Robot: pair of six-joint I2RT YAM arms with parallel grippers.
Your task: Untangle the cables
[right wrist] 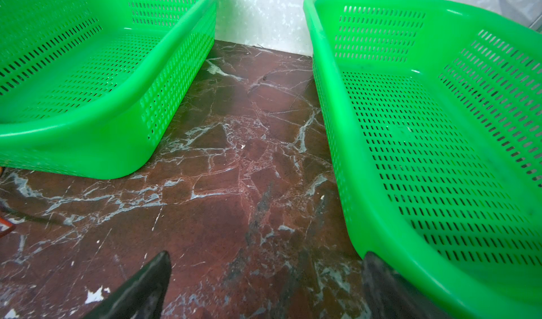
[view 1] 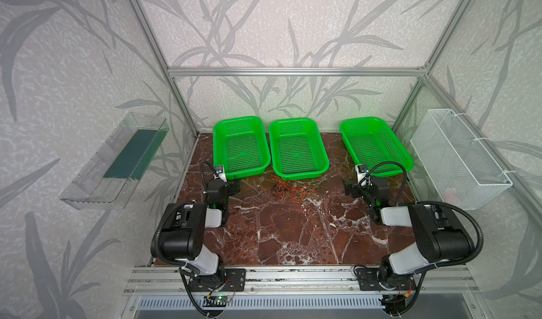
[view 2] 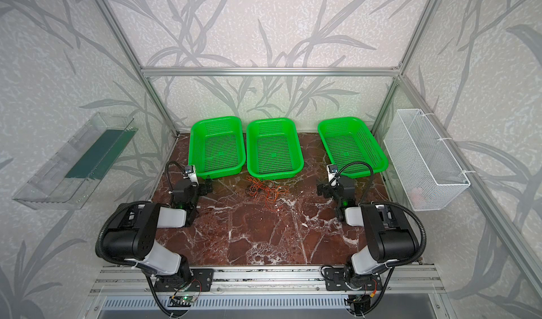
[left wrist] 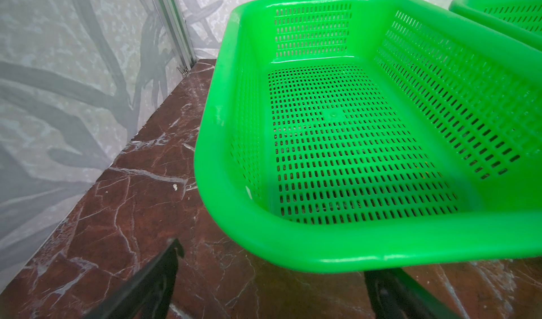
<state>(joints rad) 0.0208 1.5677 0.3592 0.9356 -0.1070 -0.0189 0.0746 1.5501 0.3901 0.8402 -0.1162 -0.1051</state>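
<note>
The cables (view 1: 293, 190) (view 2: 266, 190) are a loose tangle of thin orange, red and black wires on the marble table (view 1: 293, 235), just in front of the middle green basket. Both top views show my left gripper (view 1: 233, 187) (view 2: 207, 187) open to the left of the tangle, well apart from it. My right gripper (view 1: 350, 190) (view 2: 322, 190) stands open to its right, also apart. In the left wrist view the left gripper (left wrist: 272, 266) holds nothing, and its fingertips sit at the near rim of a green basket (left wrist: 322, 250). Bare marble lies under the empty right gripper (right wrist: 267, 256). Only the right wrist view shows a bit of the cables, at its left edge.
Three green perforated baskets (view 1: 237, 120) (view 1: 293, 121) (view 1: 363, 120) line the back of the table, all empty. A white wire basket (view 1: 460, 156) hangs on the right wall. On the left wall hangs a clear tray (view 1: 114, 162). Aluminium frame posts stand at the table's corners.
</note>
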